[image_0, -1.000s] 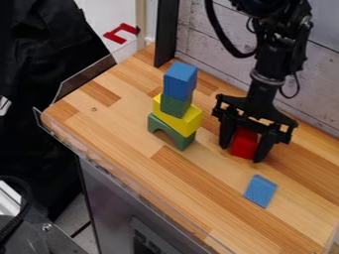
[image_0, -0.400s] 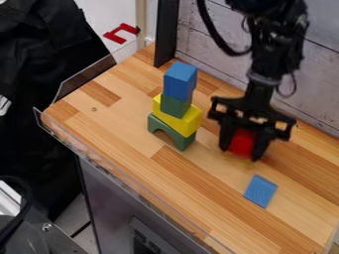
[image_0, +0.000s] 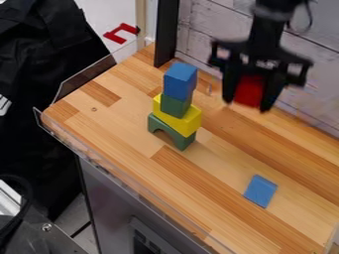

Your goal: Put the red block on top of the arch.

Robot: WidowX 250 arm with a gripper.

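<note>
The black gripper [image_0: 249, 105] hangs above the counter at the upper right, shut on the red block [image_0: 250, 91], which is held up off the wood between its fingers. To its left stands a stack of blocks. At the bottom of that stack is the green arch [image_0: 172, 132], upright on the counter. A yellow block [image_0: 177, 117] lies on the arch, a green block [image_0: 175, 105] rests on the yellow one, and a blue block [image_0: 180, 81] tops the stack. The red block is apart from the stack.
A flat blue block [image_0: 260, 190] lies on the wooden counter [image_0: 132, 124] toward the lower right. A clear low guard [image_0: 83, 77] runs along the counter's left edge. Behind are a black post [image_0: 167, 32] and a whitish plank wall [image_0: 212, 30].
The gripper has risen from the counter toward the back wall, carrying the red block up with it. The stack and the flat blue block have stayed put.
</note>
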